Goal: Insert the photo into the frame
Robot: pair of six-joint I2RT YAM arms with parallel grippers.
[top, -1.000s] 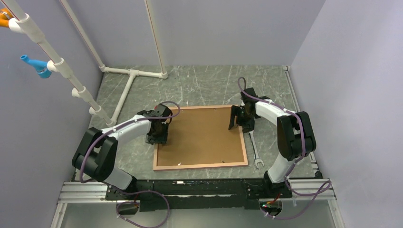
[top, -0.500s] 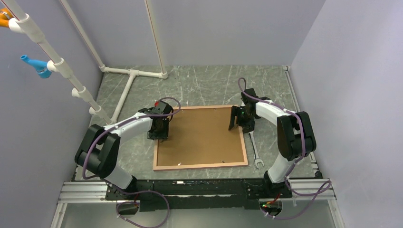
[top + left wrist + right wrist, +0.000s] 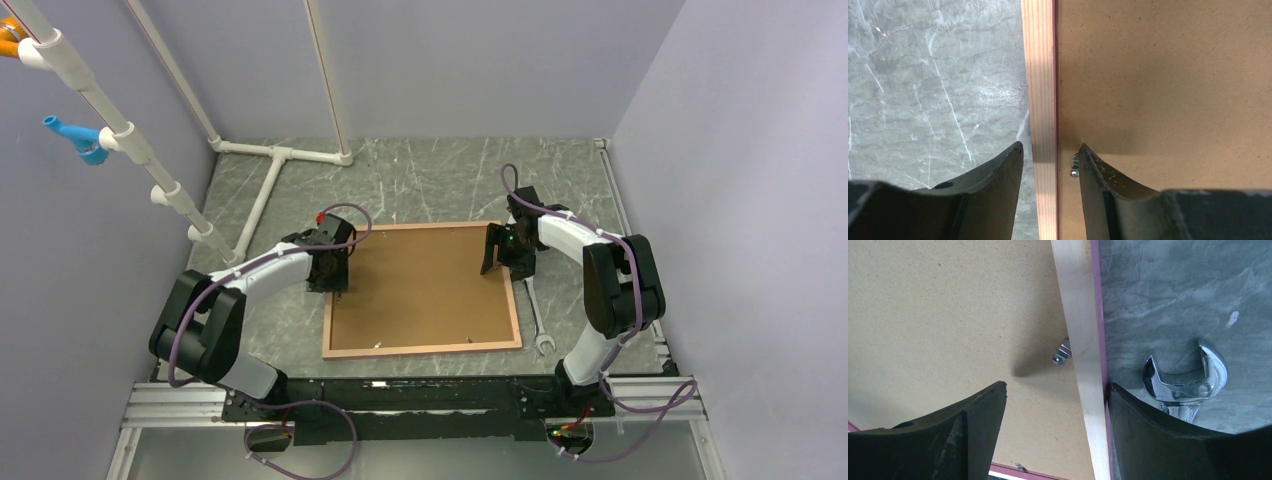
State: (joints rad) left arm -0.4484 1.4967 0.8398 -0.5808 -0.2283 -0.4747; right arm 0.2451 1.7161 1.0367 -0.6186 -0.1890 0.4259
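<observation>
The frame (image 3: pixel 420 350) lies flat with its back up, and a plain brown backing board (image 3: pixel 425 285) fills it. The photo is hidden. My left gripper (image 3: pixel 328 283) is open over the frame's left edge. In the left wrist view the left gripper (image 3: pixel 1050 147) straddles the light-wood rail (image 3: pixel 1040 75), one finger over the table and one over the board beside a small metal tab (image 3: pixel 1074 167). My right gripper (image 3: pixel 505 262) is open over the right edge. In the right wrist view the right gripper (image 3: pixel 1055 387) straddles the rail (image 3: pixel 1078 300), its outer finger against the rail's pink side.
A chrome wrench (image 3: pixel 538 320) lies on the table just right of the frame, and its open end shows by my right finger (image 3: pixel 1183 385). White PVC pipes (image 3: pixel 270 170) run along the far left. Walls close in the back and right.
My left gripper has shifted slightly left and away along the frame's left edge. The right arm, frame and board have not moved.
</observation>
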